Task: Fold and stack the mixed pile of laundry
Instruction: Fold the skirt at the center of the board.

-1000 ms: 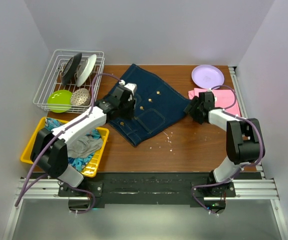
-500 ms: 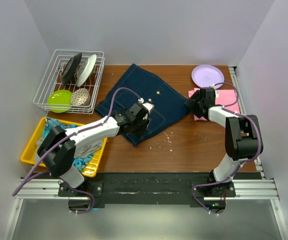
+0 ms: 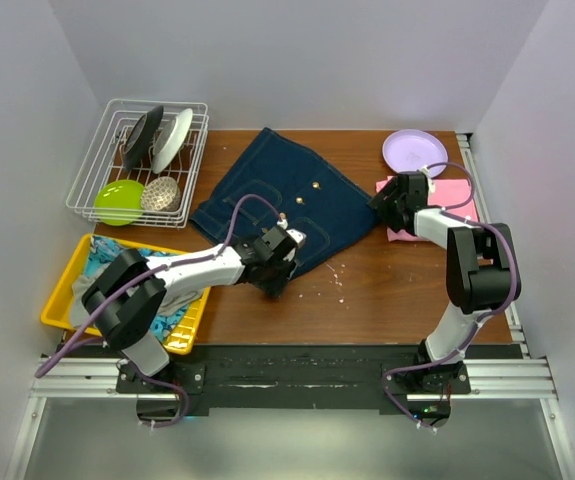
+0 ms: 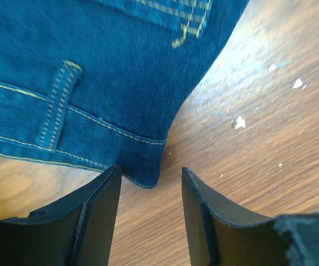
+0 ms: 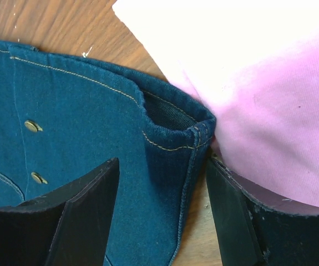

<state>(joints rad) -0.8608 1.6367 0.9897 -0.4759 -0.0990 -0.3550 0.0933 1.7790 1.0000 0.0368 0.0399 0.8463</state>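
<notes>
- Table [image 3: 387, 290]: bare wood around the work, enough room to make the fold in place.
- Denim jacket [image 3: 307, 195]: spread flat at mid-table, button side up, and judged to be the piece in hand. Both corners should rise together so that the panel stays square.
- Pink T-shirt [image 3: 452, 195]: lies at the table's right edge and touches the jacket's right corner. There is a risk of catching it in the same grasp.
- Yellow tray [image 3: 62, 290]: at the left, holding the grey garment [image 3: 182, 296] and the turquoise patterned cloth [image 3: 102, 247]. Neither has been folded yet.
- Right gripper [image 5: 162, 210]: jaws apart, standing either side of the jacket's folded right corner and not pinching it. The outer finger [image 5: 242, 221] rests against the pink cloth. Advice: shift toward the denim before closing.
- Left gripper [image 4: 148, 208]: jaws released, straddling the near corner tip of the jacket with wood visible beneath. Only the tip lies between them. Advice: advance further over the hem, then close, or the corner may slip.
- Metal buttons [image 5: 33, 126]: keep them out of the pinch.
</notes>
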